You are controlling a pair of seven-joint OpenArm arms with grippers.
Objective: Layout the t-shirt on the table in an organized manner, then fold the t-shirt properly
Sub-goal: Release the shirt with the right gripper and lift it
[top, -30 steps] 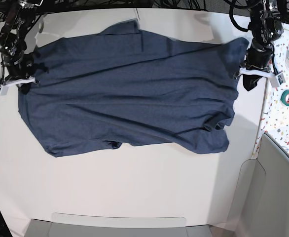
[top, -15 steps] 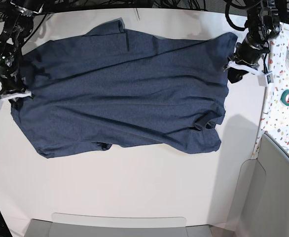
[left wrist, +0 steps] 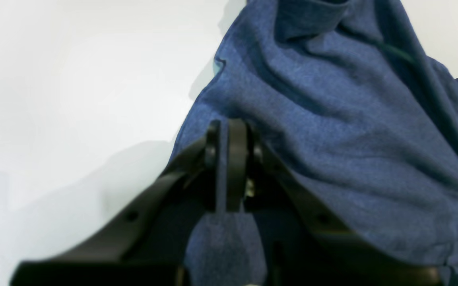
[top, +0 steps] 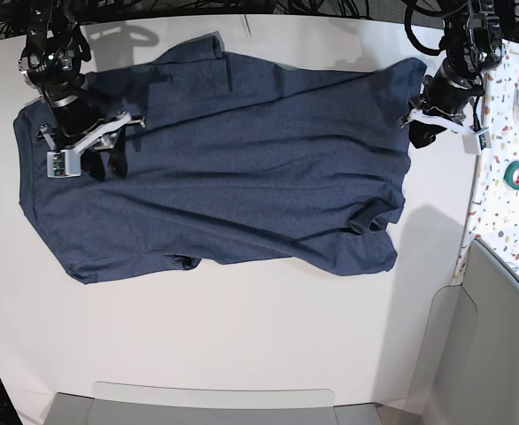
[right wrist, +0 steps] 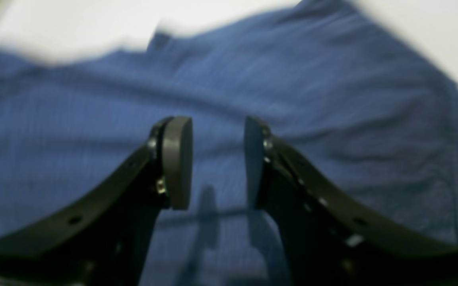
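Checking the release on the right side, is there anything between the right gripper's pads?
Nothing. In the right wrist view the right gripper stands open, and only the t-shirt lying below shows through the gap.

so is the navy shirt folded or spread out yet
Spread out: the dark navy cloth t-shirt lies open, wrinkled, across the white table, no fold made.

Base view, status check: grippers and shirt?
Left gripper shut on navy-blue cloth t-shirt. Right gripper open above it. Shirt spread on white table. Nothing obstructing.
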